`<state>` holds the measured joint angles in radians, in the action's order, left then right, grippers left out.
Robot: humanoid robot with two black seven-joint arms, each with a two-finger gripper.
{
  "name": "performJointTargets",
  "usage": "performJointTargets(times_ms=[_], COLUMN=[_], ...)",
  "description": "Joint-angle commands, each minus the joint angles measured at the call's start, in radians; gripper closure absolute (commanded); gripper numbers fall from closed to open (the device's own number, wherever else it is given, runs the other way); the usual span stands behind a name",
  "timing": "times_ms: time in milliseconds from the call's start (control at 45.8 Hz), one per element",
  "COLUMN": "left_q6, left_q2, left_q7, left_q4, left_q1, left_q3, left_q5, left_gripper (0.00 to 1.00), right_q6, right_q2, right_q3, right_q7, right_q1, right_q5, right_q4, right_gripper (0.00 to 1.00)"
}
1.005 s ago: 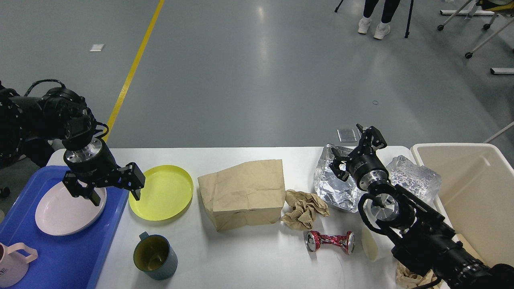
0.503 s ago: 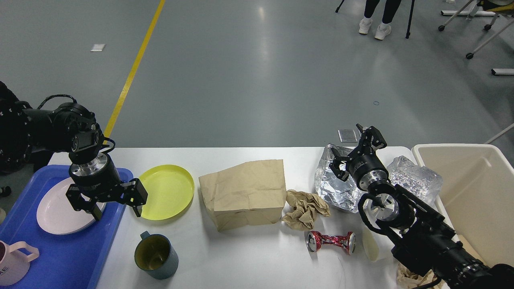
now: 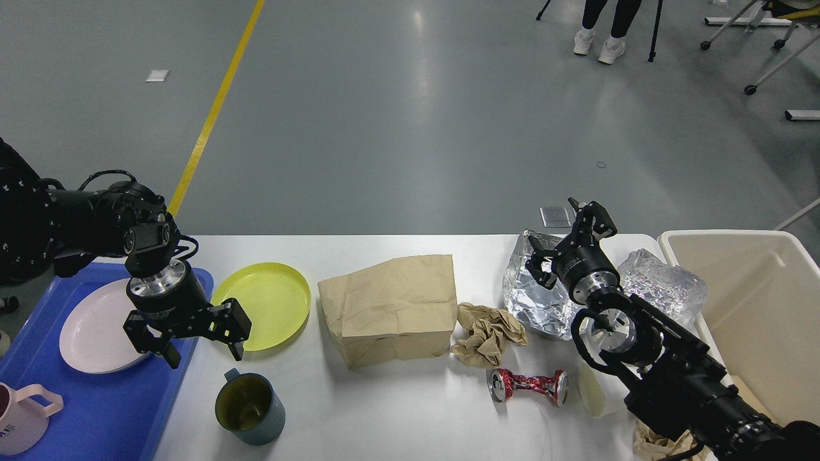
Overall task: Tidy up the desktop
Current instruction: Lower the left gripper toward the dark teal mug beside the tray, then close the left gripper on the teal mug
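Note:
The white desktop [image 3: 397, 410] carries a yellow plate [image 3: 269, 301], a dark teal mug [image 3: 246, 410], a brown paper bag [image 3: 391, 307], a crumpled brown paper wad [image 3: 487, 333], a crushed red can [image 3: 526, 387] and crumpled foil [image 3: 535, 298]. My left gripper [image 3: 204, 353] hangs open and empty over the seam between the blue tray and the desktop, just above the mug and beside the yellow plate's left rim. Over the foil at the far right my right gripper [image 3: 564, 237] stands open, holding nothing.
A blue tray [image 3: 96, 410] at the left holds a white plate [image 3: 96, 333] and a pink mug [image 3: 22, 416]. A beige bin [image 3: 756, 301] stands off the right end. A clear crumpled wrap [image 3: 666, 285] and a pale cup [image 3: 590, 390] lie beside my right arm.
My left gripper has moved right and toward me, from over the white plate in the tray to the tray's right edge above the mug. The right arm has stayed put.

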<state>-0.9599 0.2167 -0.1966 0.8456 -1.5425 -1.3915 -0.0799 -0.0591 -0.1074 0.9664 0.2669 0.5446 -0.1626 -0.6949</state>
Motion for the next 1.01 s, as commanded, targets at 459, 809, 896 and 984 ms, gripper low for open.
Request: performJointTargets(times_ms=[459, 809, 896, 984], left_q6=[0.0, 0.0, 0.0, 0.0], left_q2=[-0.037, -0.085, -0.091, -0.103], left_q7=[-0.004, -0.006, -0.006, -0.009], left_q4=[0.02, -0.051, -0.053, -0.056], left_q1=[0.074, 0.127, 0.128, 0.134], left_q3=[0.015, 0.029, 0.029, 0.029], left_q5=[-0.02, -0.017, -0.015, -0.008], left_gripper=[0.03, 0.42, 0.55, 0.66], right_q6=[0.001, -0.001, -0.001, -0.001], right_q2=[0.0, 0.0, 0.0, 0.0], right_q3=[0.0, 0.0, 0.0, 0.0], right_q7=[0.0, 0.0, 0.0, 0.0], right_q1=[0.0, 0.0, 0.0, 0.0], right_q5=[0.0, 0.0, 0.0, 0.0], right_q4=[0.0, 0.0, 0.0, 0.0], right_gripper=[0.0, 0.0, 0.0, 0.0])
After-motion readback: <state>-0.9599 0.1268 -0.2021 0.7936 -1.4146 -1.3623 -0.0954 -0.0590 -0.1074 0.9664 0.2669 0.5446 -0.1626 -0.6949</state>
